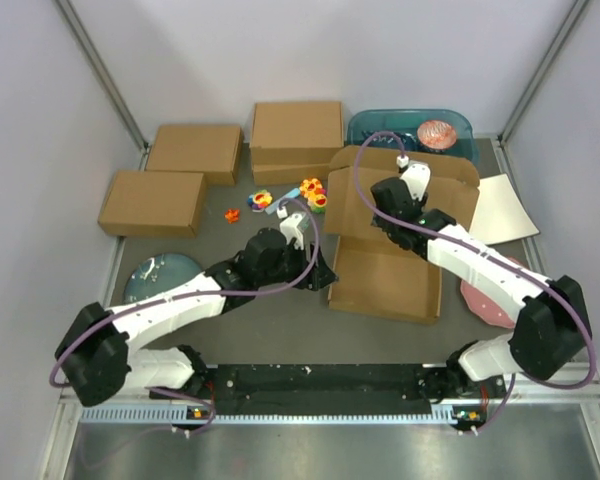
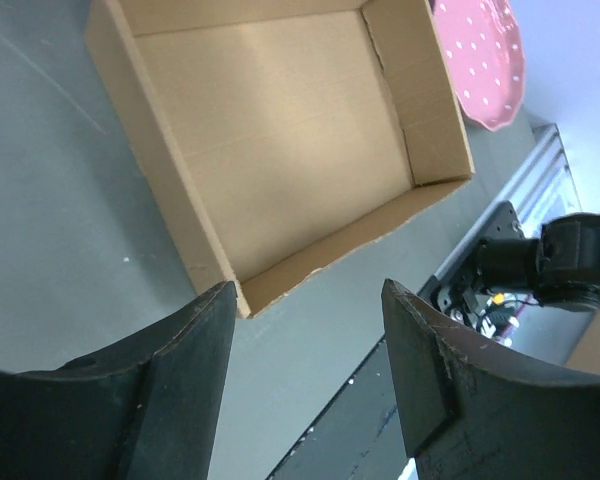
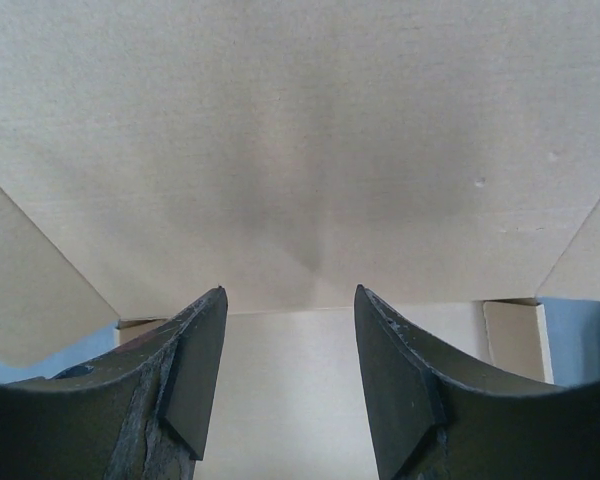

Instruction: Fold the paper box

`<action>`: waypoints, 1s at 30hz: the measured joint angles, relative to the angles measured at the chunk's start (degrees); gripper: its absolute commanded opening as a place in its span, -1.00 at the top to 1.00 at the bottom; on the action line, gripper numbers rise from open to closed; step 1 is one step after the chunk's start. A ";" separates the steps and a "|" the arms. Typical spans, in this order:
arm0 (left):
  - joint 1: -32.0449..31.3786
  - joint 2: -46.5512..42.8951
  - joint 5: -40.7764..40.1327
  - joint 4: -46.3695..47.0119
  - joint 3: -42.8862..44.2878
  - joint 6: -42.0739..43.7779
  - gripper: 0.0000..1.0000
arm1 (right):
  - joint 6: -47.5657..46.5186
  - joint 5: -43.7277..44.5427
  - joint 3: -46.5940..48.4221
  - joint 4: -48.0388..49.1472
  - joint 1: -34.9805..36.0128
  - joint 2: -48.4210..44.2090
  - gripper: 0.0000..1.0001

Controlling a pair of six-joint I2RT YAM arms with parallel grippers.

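Looking down from the top view, we record a dark grey table (image 1: 280, 320) enclosed by pale walls (image 1: 380, 50) with metal posts at the far corners.

The paper box (image 1: 385, 275) lies right of centre. Its tray walls stand up around a bare cardboard floor, and its lid panel reaches back toward a teal bin (image 1: 380, 125) at the far edge. A pinkish bowl (image 1: 438, 133) sits in that bin.

Three closed brown boxes (image 1: 194, 152) are grouped at the far left, the rightmost close beside the paper box's lid. A white sheet (image 1: 505, 208) lies at the right. A pink dotted plate (image 1: 485, 300) lies near it, partly under the right arm. A bluish glass plate (image 1: 160, 275) lies at the left, and small coloured toys (image 1: 310, 195) sit at centre.

The left gripper (image 2: 305, 285) is released, jaws apart with nothing between them, just beside the tray's near left corner. The right gripper (image 3: 288, 295) is over the tray facing the lid panel, jaws apart and grasping nothing.
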 measured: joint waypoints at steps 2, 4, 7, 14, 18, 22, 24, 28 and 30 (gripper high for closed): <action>0.00 -1.99 -2.16 -1.66 -0.46 0.46 -0.35 | 0.02 -0.11 -0.02 0.20 -0.07 -0.35 -0.08; -0.02 -4.52 -5.95 -4.50 -0.35 0.68 -0.41 | 0.00 -0.28 -0.11 0.61 0.07 -2.29 -0.09; 0.52 -8.26 -13.09 -9.57 0.92 0.87 -0.46 | 0.02 -0.50 0.02 0.39 0.98 -7.43 -0.12; 16.79 -9.99 -20.90 -14.58 6.80 1.40 -0.45 | -0.76 -1.44 -0.39 0.11 7.56 -23.78 -0.11; 24.13 0.81 -21.79 -16.33 15.02 4.09 -0.41 | -1.49 -3.74 -6.05 0.66 8.59 -31.95 -0.11; 25.11 14.47 -18.75 -18.73 25.79 12.87 -0.42 | -1.42 -8.00 -14.32 -0.09 8.72 -37.40 -0.10; 25.16 20.33 -17.51 -20.26 31.30 17.97 -0.42 | -0.96 -10.40 -17.77 -0.39 8.90 -38.62 -0.09; 25.27 25.83 -17.33 -21.38 36.70 25.27 -0.36 | 0.57 -14.45 -22.18 -1.25 9.33 -40.85 -0.09; 25.38 27.96 -17.22 -21.75 39.60 27.85 -0.35 | 0.87 -15.96 -22.88 -1.22 9.38 -41.99 -0.09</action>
